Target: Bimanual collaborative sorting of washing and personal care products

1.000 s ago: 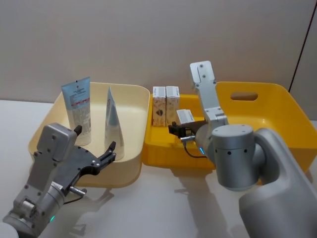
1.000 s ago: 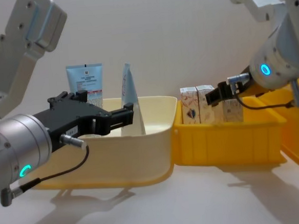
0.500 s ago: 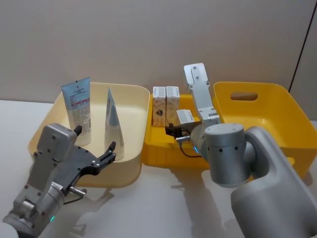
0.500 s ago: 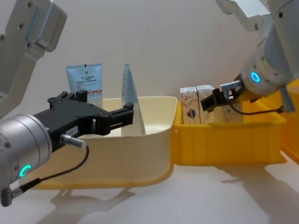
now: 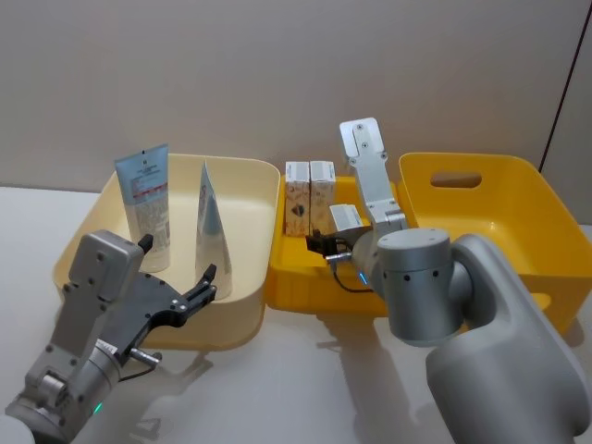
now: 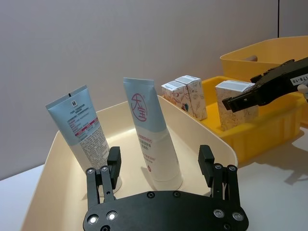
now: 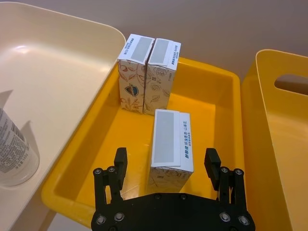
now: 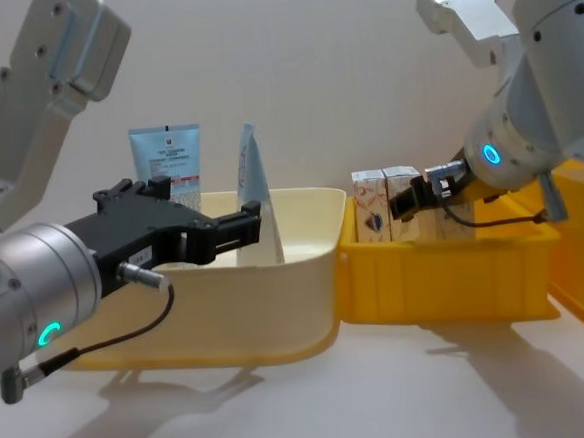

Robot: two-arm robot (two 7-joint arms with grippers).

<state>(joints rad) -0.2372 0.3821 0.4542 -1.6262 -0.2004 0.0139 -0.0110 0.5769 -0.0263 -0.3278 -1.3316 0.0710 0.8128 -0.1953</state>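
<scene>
Now, two tubes are seen upright, crimped ends up, in the cream bin (image 5: 246, 316). A blue tube (image 5: 146, 205) is stood toward the bin's far left corner and leaned a little. A white tube (image 5: 212, 229) is set nearer the bin's middle, near the blue one but apart from it.

Three cartons are carried by the yellow tray (image 5: 294, 296), which is butted against the cream bin's right wall. A pair of cartons (image 5: 310, 194) is stood side by side, touching, at the tray's far left corner. A third carton (image 7: 169, 144) is stood alone nearer the tray's middle, in front of the pair and apart from it.

The third carton is straddled by the right gripper (image 7: 166, 155), which is reached in over the tray's near edge. Its fingers (image 7: 120, 161) are spread wide, one on each side of the carton, and a gap is visible on both sides, so nothing is gripped.

The left gripper (image 6: 160, 152) is held at the cream bin's near edge and pointed at the tubes. Its fingers (image 6: 206, 161) are likewise spread wide and empty. In the left wrist view the white tube is lined up between them, farther into the bin. In the head view one fingertip is seen close to that tube's base, and contact cannot be made out.

A big bin (image 5: 546, 231), yellow with a handle slot, is set against the tray's right edge. All three containers are rested on a white table (image 5: 277, 398).
</scene>
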